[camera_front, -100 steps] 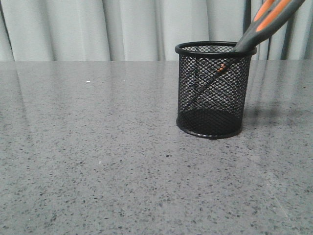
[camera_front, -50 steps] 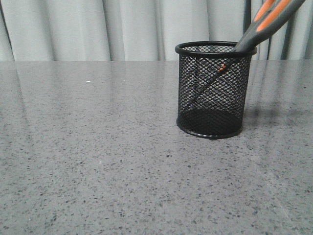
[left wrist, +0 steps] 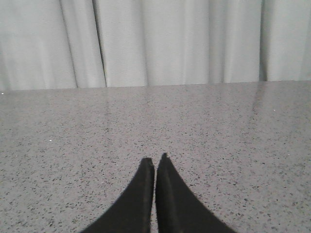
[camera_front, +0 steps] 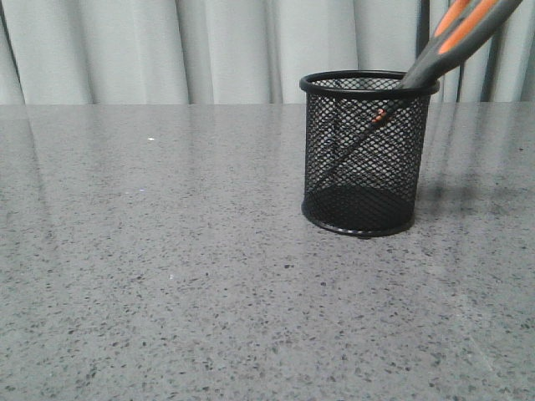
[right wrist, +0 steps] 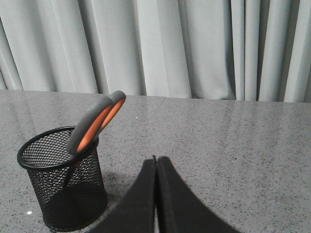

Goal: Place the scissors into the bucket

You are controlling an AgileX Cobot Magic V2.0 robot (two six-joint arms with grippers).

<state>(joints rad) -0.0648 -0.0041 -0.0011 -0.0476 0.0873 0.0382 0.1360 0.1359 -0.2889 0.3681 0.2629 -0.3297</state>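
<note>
The black mesh bucket (camera_front: 366, 153) stands upright on the grey table, right of centre. The scissors (camera_front: 458, 35) lean inside it, blades down toward the base, grey and orange handles sticking out over the right side of the rim. In the right wrist view the bucket (right wrist: 62, 179) and the scissors (right wrist: 94, 124) lie beside my right gripper (right wrist: 156, 159), which is shut on nothing and apart from them. My left gripper (left wrist: 154, 160) is shut too, empty, over bare table. Neither gripper shows in the front view.
A speckled grey tabletop (camera_front: 167, 251) stretches out to the left of the bucket. Pale pleated curtains (camera_front: 209, 50) hang behind the table's far edge.
</note>
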